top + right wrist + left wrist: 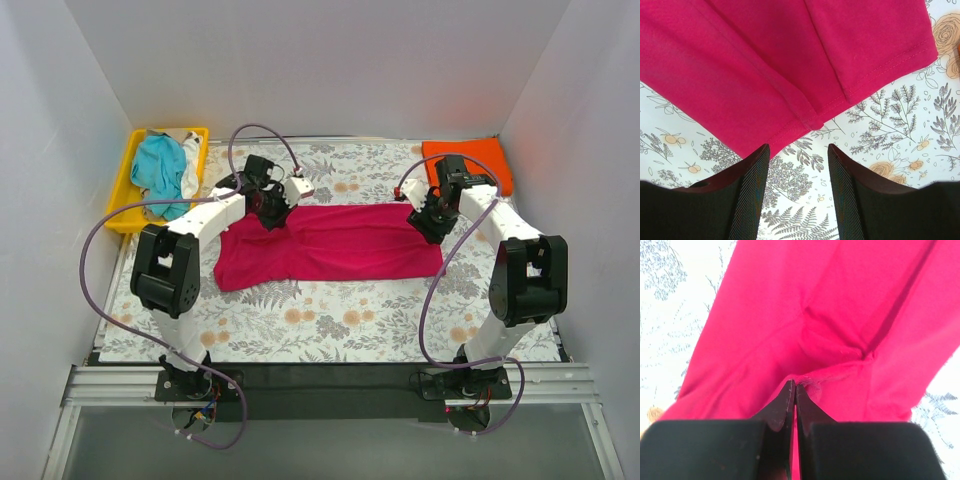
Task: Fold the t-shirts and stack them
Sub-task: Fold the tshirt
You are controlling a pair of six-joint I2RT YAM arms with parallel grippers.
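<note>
The magenta-pink t-shirt (330,243) lies folded lengthwise across the middle of the floral table. My left gripper (272,208) is over its left part, shut on a pinch of the pink cloth (805,381), which fills the left wrist view. My right gripper (428,216) hovers over the shirt's right hem (830,107), open and empty, fingers (752,190) above bare tablecloth. A folded orange t-shirt (468,160) lies at the back right corner. Teal (160,170) and white (191,165) shirts lie bunched in the yellow tray.
The yellow plastic tray (122,195) stands at the back left, beside the left arm. White walls enclose the table on three sides. The floral tablecloth (330,315) shows in front of the pink shirt.
</note>
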